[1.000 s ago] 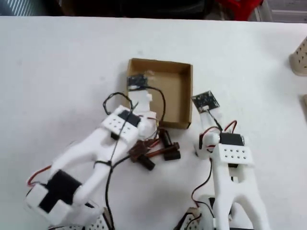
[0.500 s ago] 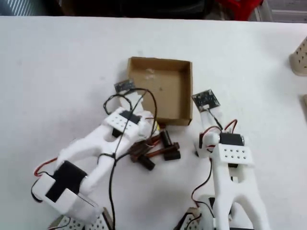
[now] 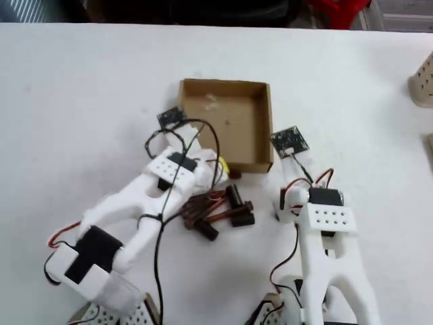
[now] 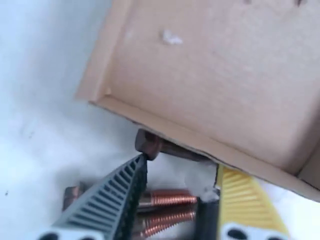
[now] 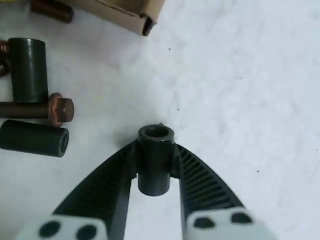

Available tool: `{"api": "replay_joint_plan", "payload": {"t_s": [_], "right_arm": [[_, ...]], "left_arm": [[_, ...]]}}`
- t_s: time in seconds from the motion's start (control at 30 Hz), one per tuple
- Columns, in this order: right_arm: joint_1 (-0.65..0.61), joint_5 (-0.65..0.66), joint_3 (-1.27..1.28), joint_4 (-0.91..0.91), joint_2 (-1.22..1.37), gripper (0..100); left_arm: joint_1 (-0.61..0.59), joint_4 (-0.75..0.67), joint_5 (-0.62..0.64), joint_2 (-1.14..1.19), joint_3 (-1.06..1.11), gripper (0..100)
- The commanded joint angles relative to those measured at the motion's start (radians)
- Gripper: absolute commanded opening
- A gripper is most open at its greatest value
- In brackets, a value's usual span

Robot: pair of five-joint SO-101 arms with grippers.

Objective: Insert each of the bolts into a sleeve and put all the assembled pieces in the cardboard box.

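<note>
While its end effector (image 5: 155,146) clamps a sleeve (image 5: 155,167), the right arm (image 3: 326,254) stoops.

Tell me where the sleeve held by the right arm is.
In the right wrist view, the sleeve stands clamped in the right gripper, right of the loose bolts and sleeves, near the cardboard box's front right corner.

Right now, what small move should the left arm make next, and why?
Probably keep pushing the cardboard box away with the left gripper. One of the bolts still lies right at the box's edge, and the right gripper holds a sleeve with its open end clear.
</note>
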Motion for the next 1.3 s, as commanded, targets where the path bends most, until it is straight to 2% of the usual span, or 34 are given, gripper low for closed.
{"api": "replay_joint_plan", "payload": {"t_s": [0.0, 0.3, 0.5, 0.57, 0.67, 0.8, 0.87, 1.0, 1.2, 1.27], "right_arm": [[-0.013, 0.002, -0.014, -0.013, -0.007, 1.7], [-0.051, 0.049, 0.011, -0.013, -0.015, 1.7], [-0.062, 0.051, 0.014, -0.013, -0.008, 1.7], [-0.062, 0.051, 0.014, -0.015, -0.008, 1.7], [-0.062, 0.068, 0.014, -0.015, -0.007, 1.7], [-0.062, 0.081, 0.014, -0.013, -0.007, 1.7], [-0.062, 0.083, 0.014, -0.013, -0.007, 1.7], [-0.062, 0.084, 0.014, -0.013, -0.007, 1.7], [-0.062, 0.084, 0.014, -0.013, -0.007, 1.7], [-0.062, 0.084, 0.014, -0.013, -0.007, 1.7]], "left_arm": [[-0.015, -0.046, 0.014, -0.005, -0.044, 27], [-0.015, -0.040, 0.015, -0.004, -0.041, 29], [-0.036, -0.020, 0.015, 0.140, -0.115, 12], [-0.042, 0.048, 0.015, 0.193, -0.183, 14], [-0.042, 0.138, 0.017, 0.232, -0.258, 21], [-0.042, 0.158, 0.017, 0.222, -0.258, 31], [-0.042, 0.152, 0.017, 0.211, -0.238, 32], [-0.048, 0.150, 0.008, 0.170, -0.203, 26], [-0.071, 0.086, 0.006, 0.127, -0.143, 1], [-0.079, 0.087, 0.006, 0.122, -0.138, 4]]}}
